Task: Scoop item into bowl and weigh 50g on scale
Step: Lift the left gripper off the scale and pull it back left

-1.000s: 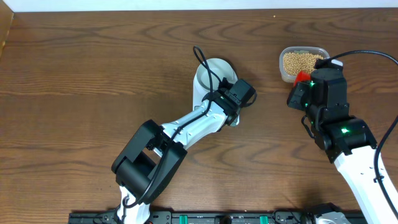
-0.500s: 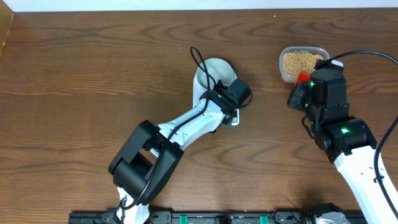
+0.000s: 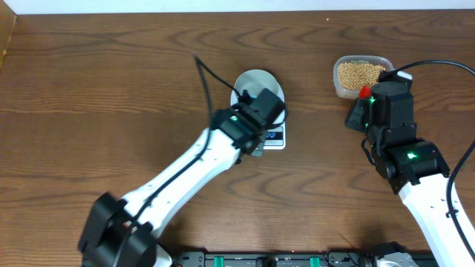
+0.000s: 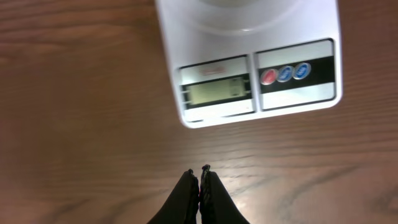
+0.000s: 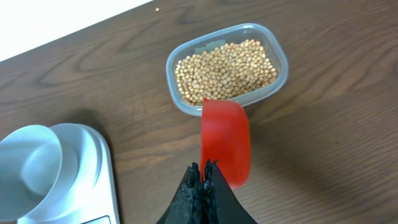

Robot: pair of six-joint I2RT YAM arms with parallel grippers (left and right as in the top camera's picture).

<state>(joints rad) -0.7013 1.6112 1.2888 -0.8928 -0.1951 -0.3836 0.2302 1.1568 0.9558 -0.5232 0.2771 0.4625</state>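
Scoop (image 5: pixel 226 140) poised just short of the beans (image 5: pixel 224 65)
Right gripper (image 5: pixel 202 171) clamps the red scoop; beans fill the tub (image 5: pixel 185 106) just ahead. They look light, hard and rolling, so dig under them. Left gripper (image 4: pixel 199 174), pinched empty, hovers before scale (image 4: pixel 217 46) and bowl (image 3: pixel 256 80).

The left arm (image 3: pixel 185 170) swung out to the left and stretched straighter, its elbow dropping toward the near-left corner of the worktop (image 3: pixel 89 89). The left hand (image 4: pixel 200 174), fingers pressed together, rose and shifted left, and part of the scale's panel came into the open. More of the bowl's (image 3: pixel 252 80) rim showed. The cable (image 3: pixel 211 74) swung left. From above, less of the red scoop (image 3: pixel 364 92) in the right hand (image 5: pixel 204 167) showed.
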